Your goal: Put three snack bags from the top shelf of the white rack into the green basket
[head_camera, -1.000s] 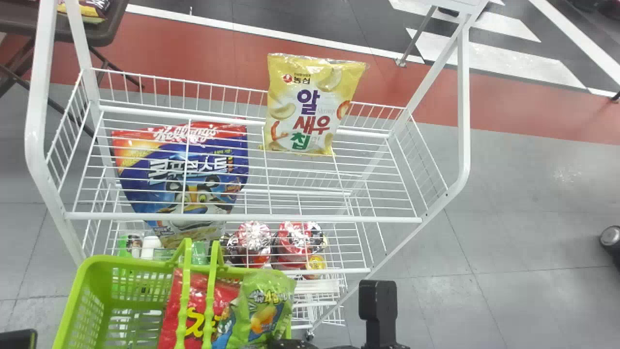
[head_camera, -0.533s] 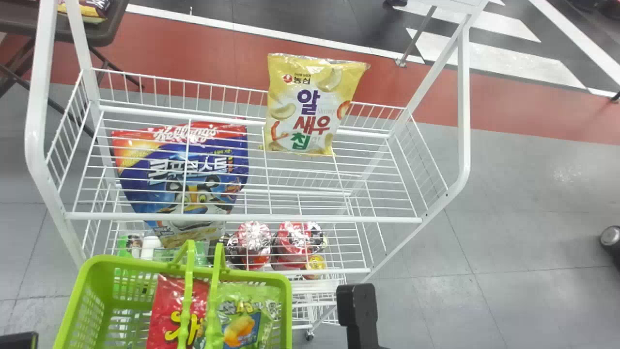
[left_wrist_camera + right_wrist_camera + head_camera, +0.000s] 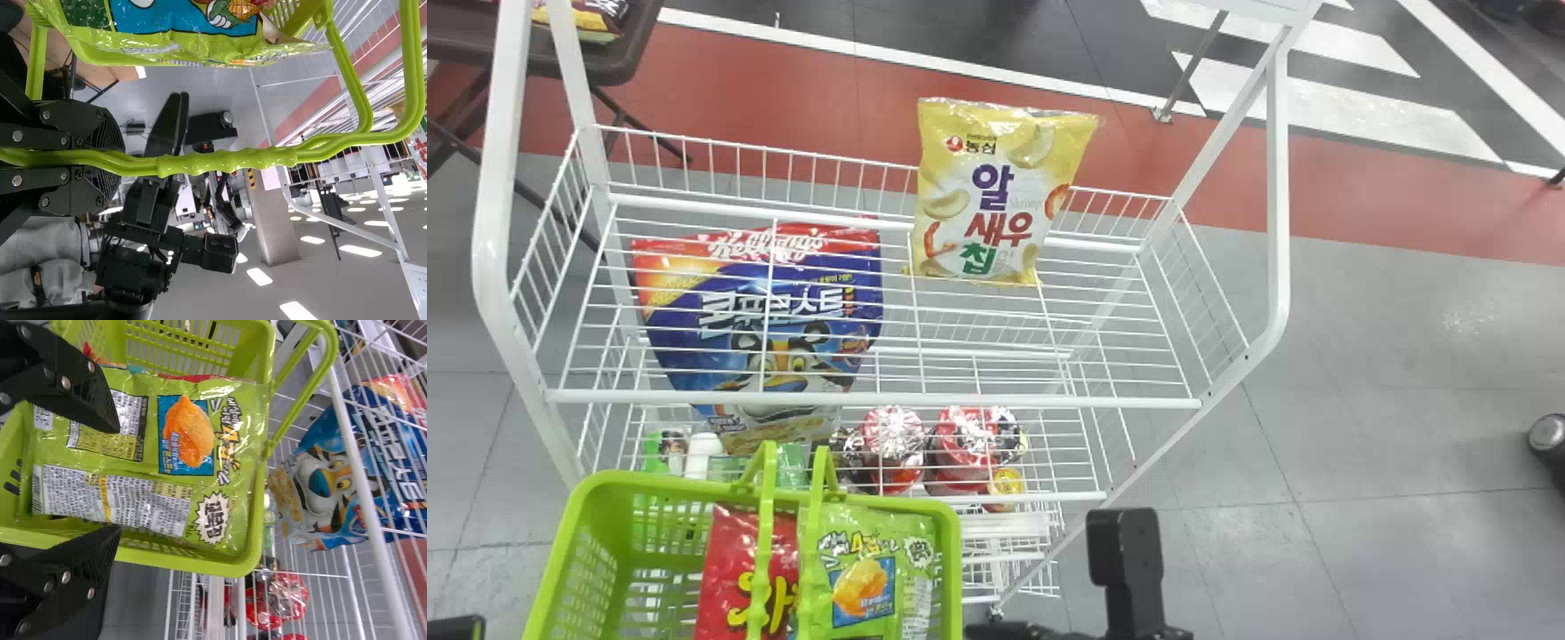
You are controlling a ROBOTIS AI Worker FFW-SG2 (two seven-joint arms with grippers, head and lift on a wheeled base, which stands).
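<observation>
While two bags are out on the rack, two are inside the green slatted plastic basket [image 3: 640, 480]. Toward its left-right middle is a red bag with yellow lettering [image 3: 725, 569]; beside it, filling the right end, is a glossy light-green bag [image 3: 916, 538] printed with an orange chip on a blue panel. The green bag partly overlaps the red one, and its wrapper is creased.

Beyond the basket, the white wire rack [image 3: 871, 401] carries, on its top shelf, a yellow-and-white snack bag with shrimp pictures [image 3: 1005, 196]. It is plump, tilted back at the shelf's rear edge, farther right than the basket's middle. Lower in the rack, beyond the basket, are a large blue-and-red cereal pouch [image 3: 783, 320] and, nearer the basket's right corner, foil-wrapped red tubs [image 3: 894, 440]. A dark brown surface [image 3: 627, 53] bearing wrapped snacks [image 3: 596, 20] lies well beyond the basket's left side.

The left claw [image 3: 455, 628] has its black fingers closed around the basket's green handles [image 3: 227, 161]. The right claw [image 3: 1127, 569] is at the basket's right end; its fingers are spread wide over the light-green bag, with no grip on it.
</observation>
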